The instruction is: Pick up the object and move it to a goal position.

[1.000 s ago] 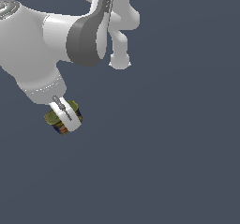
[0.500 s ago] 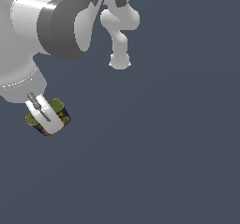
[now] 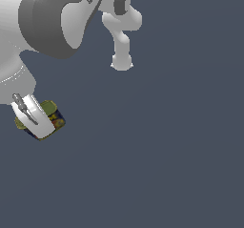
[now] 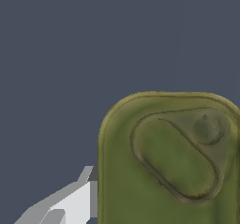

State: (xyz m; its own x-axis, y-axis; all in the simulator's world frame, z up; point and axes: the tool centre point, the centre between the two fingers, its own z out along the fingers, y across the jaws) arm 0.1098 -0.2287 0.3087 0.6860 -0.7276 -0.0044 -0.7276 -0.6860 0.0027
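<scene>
Pick judged done: the object (image 3: 53, 116) is seen clamped in the gripper (image 3: 39, 121), fingers closed on it, one finger (image 3: 37, 117) laid across its side in the exterior view. It sits at approx 9 o'clock in that view, close to the frame edge. Whether it's lifted off the surface can't be told. No goal marker is visible, so the transport leg is judged still open. Count: 1 arm, 1 gripper, 1 object. In the wrist view, its olive top (image 4: 173, 162) is seen up close, touching 1 finger (image 4: 75, 202).
</scene>
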